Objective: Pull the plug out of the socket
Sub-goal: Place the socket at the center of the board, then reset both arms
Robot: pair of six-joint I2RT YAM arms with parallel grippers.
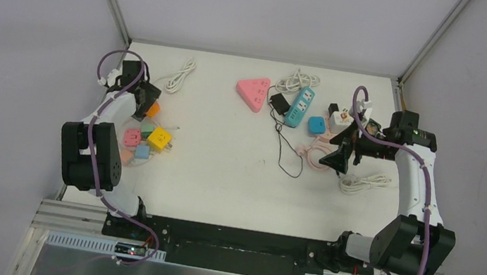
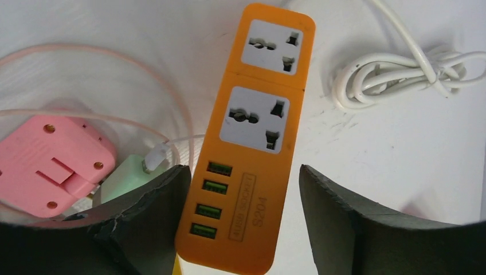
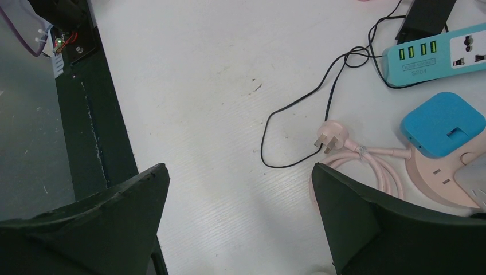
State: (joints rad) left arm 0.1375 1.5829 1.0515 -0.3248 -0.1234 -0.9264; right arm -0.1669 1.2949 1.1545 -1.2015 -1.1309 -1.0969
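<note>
Top external view: whole white table (image 1: 221,177) from above, arm bases along the bottom edge
Left gripper (image 1: 147,96): upper left of the frame, right over the orange power strip (image 1: 153,108)
Adapter bunch: just below that strip, a pink adapter (image 1: 132,138), green adapter (image 1: 147,127) and yellow adapter (image 1: 159,138) huddled together
Right gripper (image 1: 336,158): right of centre, well apart from the left one
Teal power strip (image 1: 299,106): upper middle, with the black adapter (image 1: 279,102) just beside it on the left and a blue square adapter (image 1: 316,125) at its lower right

Left wrist view: the orange strip runs from top centre to bottom centre, in between the fingers (image 2: 143,223)
Sockets: both big ones and all four USB ports are empty
Jaw state: spread, pinching nothing; the frame-left finger sits right at the strip's edge (can't tell if it touches), the other one has bare table between it and the strip
White cable (image 2: 395,74): bundled in the upper right

Right wrist view: fingers (image 3: 114,223) spread wide with only bare table between them
Pink plug (image 3: 331,136): lying loose on the table right of centre, prongs pointing left
Teal strip: upper right corner, black adapter butting against its USB end, can't tell if it's actually plugged in
Black cord (image 3: 298,103): loops down from there toward the pink plug
</note>
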